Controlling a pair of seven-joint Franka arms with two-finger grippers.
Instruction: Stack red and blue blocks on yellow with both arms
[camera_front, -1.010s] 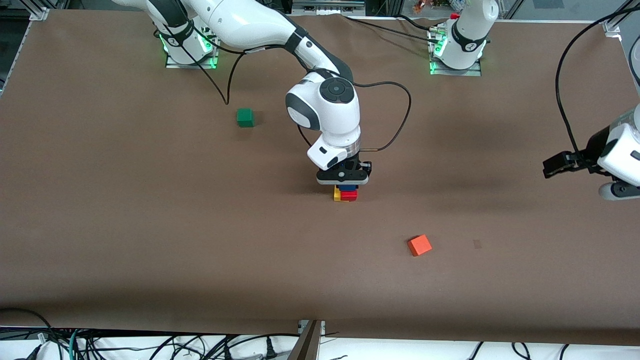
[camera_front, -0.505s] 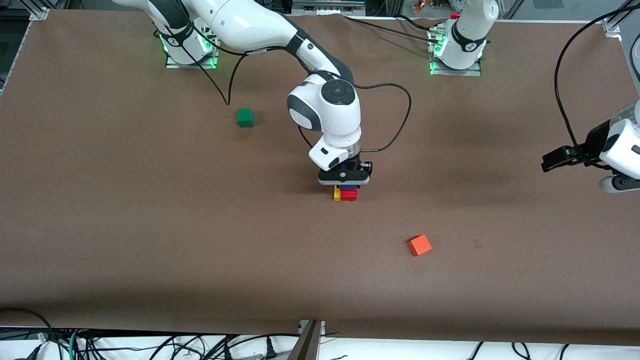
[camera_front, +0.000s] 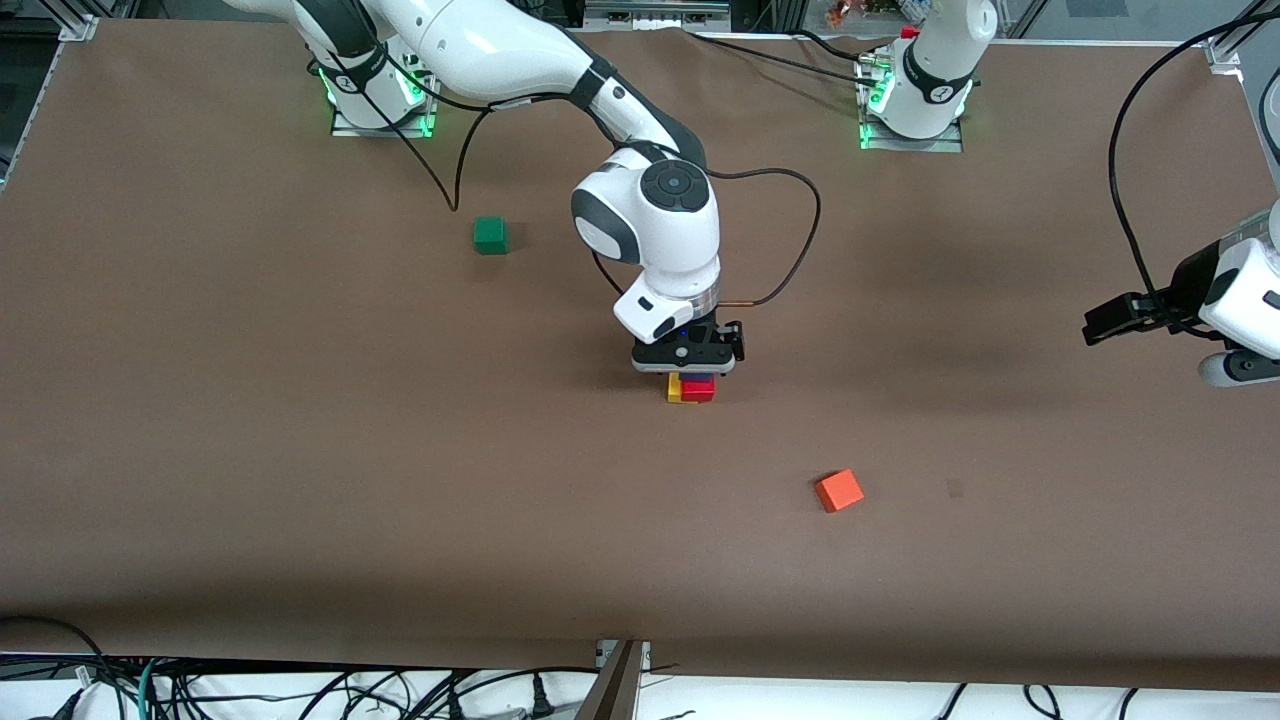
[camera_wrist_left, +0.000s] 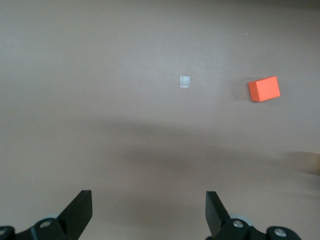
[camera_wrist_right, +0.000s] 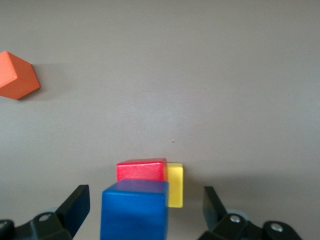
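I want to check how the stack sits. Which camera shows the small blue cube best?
The right wrist view: the small blue cube fills the foreground between the right hand's open fingers, atop the red cube. In the front view only a sliver of blue shows under that hand. The left wrist view does not show it.

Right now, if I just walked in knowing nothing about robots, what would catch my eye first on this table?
Probably the small stack mid-table: a blue cube on a red cube on a yellow cube, with the right gripper open directly above it. The left gripper waits open over the left arm's end of the table. A green cube and an orange cube sit alone, far apart.
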